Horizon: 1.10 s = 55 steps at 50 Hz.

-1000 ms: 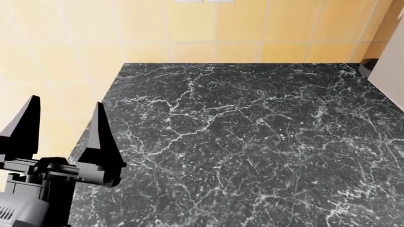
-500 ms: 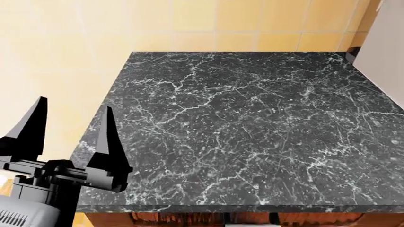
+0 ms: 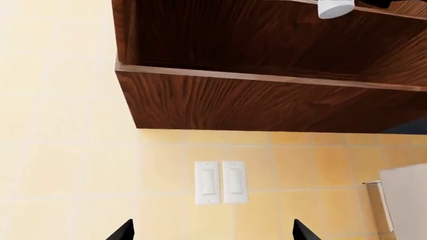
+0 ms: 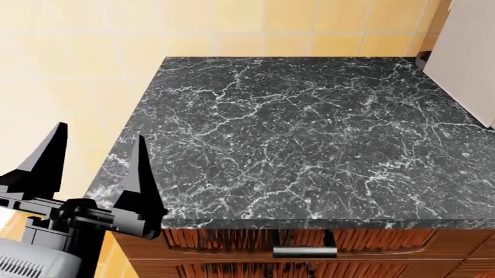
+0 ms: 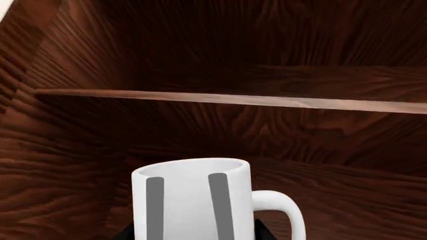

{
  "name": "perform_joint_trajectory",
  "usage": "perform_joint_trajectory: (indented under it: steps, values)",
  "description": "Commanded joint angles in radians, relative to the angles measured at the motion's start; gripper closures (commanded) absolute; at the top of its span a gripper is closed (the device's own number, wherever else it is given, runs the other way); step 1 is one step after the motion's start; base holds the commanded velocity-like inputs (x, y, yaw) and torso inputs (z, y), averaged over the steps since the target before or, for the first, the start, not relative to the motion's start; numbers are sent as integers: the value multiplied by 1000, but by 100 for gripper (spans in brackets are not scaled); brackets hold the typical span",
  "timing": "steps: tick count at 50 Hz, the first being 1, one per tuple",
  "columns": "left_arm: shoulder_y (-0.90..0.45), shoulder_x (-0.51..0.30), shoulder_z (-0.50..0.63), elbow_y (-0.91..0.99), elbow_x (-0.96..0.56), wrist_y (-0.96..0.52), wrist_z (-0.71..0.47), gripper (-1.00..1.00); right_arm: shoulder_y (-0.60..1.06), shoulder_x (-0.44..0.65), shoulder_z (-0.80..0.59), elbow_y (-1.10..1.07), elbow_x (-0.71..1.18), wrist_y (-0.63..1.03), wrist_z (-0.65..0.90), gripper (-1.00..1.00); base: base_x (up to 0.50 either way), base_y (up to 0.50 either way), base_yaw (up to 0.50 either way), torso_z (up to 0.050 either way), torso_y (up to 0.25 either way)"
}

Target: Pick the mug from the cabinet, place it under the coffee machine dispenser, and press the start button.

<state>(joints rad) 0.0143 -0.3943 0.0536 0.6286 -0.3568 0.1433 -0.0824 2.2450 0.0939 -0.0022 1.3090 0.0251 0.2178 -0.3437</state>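
The white mug, with two grey stripes and its handle to one side, fills the near part of the right wrist view inside the dark wood cabinet. My right gripper is shut on the mug, a dark fingertip showing at each side. From the left wrist view the mug is a small white shape high in the cabinet. My left gripper stands open and empty off the counter's left front corner. An off-white side of the coffee machine shows at the far right; its dispenser is out of view.
A black marble counter spans the head view, with wooden drawers and a metal handle under its front edge. Yellow tiled wall runs behind it. Two white wall switches sit below the cabinet.
The head view has drawn back: the counter's front edge and the drawers now show. The left gripper sits slightly lower in the view, still open.
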Motion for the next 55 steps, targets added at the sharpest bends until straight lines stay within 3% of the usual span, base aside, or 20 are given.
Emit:
perform_joint_trajectory:
  steps: [1, 28, 55]
  values:
    - [-1, 0, 16, -7, 4, -1, 3, -100, 11, 0, 5, 0, -23, 40, -95, 100, 0, 0, 0, 0, 0]
    - [-2, -2, 41, -18, 23, 5, 5, -100, 41, 1, 43, 0, -22, 263, -208, 100, 0, 0, 0, 0, 0]
    - [0, -4, 66, -22, 44, 14, 5, -100, 53, 2, 93, 0, -20, 364, -276, 100, 0, 0, 0, 0, 1]
